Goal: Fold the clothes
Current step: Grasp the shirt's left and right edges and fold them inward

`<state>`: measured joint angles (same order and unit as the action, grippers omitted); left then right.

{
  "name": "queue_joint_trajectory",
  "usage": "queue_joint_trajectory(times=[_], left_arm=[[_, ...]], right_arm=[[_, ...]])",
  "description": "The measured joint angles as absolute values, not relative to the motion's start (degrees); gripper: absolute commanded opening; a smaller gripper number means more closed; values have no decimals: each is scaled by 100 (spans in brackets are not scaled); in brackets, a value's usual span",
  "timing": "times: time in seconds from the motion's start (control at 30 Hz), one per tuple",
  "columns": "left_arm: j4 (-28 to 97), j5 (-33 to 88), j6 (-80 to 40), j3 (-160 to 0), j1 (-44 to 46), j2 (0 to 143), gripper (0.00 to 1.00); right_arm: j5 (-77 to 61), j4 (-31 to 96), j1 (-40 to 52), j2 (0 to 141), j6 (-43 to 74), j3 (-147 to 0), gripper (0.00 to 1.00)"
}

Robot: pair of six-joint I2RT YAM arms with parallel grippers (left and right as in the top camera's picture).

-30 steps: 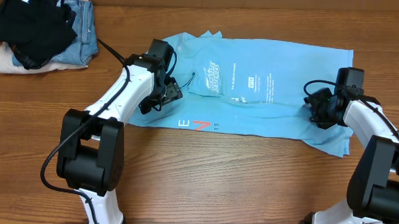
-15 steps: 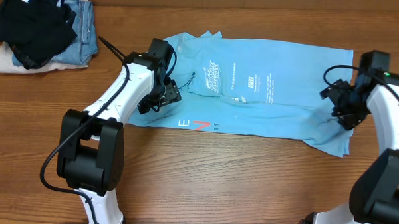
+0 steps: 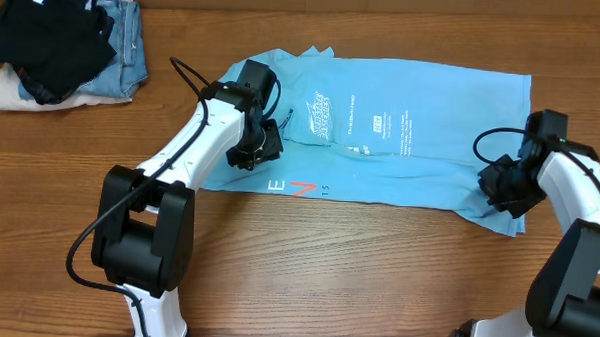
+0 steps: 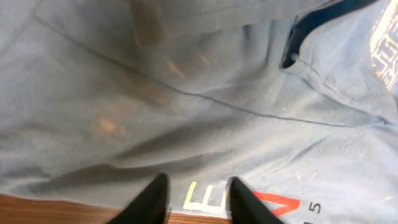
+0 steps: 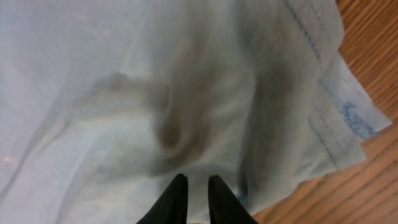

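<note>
As the sky-blue T-shirt [image 3: 401,142] lay flat, long axis side to side on the tabletop [image 3: 326,279], each arm had one end — left fingers [image 4: 152,199] slightly apart astride the near hem, right fingers [image 5: 174,199] pinched on bunched cloth.

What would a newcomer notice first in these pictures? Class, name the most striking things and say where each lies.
A sky-blue T-shirt lies spread across the middle of the wooden table, white print facing up. The left gripper sits on its near left edge by red-and-white lettering, the right gripper on its near right corner. A black garment sits on denim jeans at the far left corner.
</note>
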<state>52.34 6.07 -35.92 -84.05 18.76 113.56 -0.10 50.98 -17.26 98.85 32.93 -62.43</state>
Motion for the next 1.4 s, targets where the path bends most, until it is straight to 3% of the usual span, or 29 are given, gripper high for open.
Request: queue_joint_trajectory(times=[0.07, 0.27, 0.8, 1.4], left_arm=[[5229, 646, -3570, -8405, 1876, 11365, 12], [5347, 849, -3540, -8403, 1876, 11572, 4], [5509, 1208, -3498, -8436, 1678, 12105, 6], [5937, 1341, -2847, -8438, 390, 12143, 4]], right_arm=[[45, 5006, -1726, 9885, 3293, -6239, 8], [176, 4882, -1802, 9885, 3304, -6099, 5], [257, 4801, -2388, 10304, 3301, -5964, 4], [412, 4425, -2386, 10304, 3179, -5961, 4]])
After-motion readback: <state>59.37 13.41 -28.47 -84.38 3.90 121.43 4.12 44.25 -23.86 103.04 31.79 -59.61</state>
